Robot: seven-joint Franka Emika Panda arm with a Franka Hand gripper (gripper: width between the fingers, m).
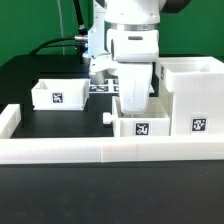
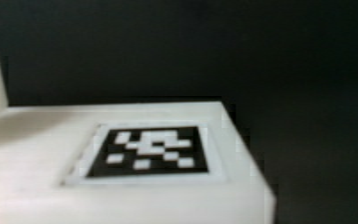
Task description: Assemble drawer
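A small white drawer box (image 1: 140, 128) with a marker tag and a round knob (image 1: 107, 117) sits in the front middle. It stands against the large white drawer case (image 1: 190, 90) on the exterior view's right. My gripper (image 1: 133, 103) hangs straight down right over this small box, its fingers reaching its top edge. I cannot tell how the jaws stand. A second small white box (image 1: 55, 95) with a tag stands at the exterior view's left. The wrist view shows a white tagged surface (image 2: 149, 150) very close and blurred, with no fingertips clearly visible.
A white rail (image 1: 100, 152) runs along the front edge and turns up at the left end (image 1: 8, 122). The marker board (image 1: 102, 88) lies behind the arm. Black cables hang at the back.
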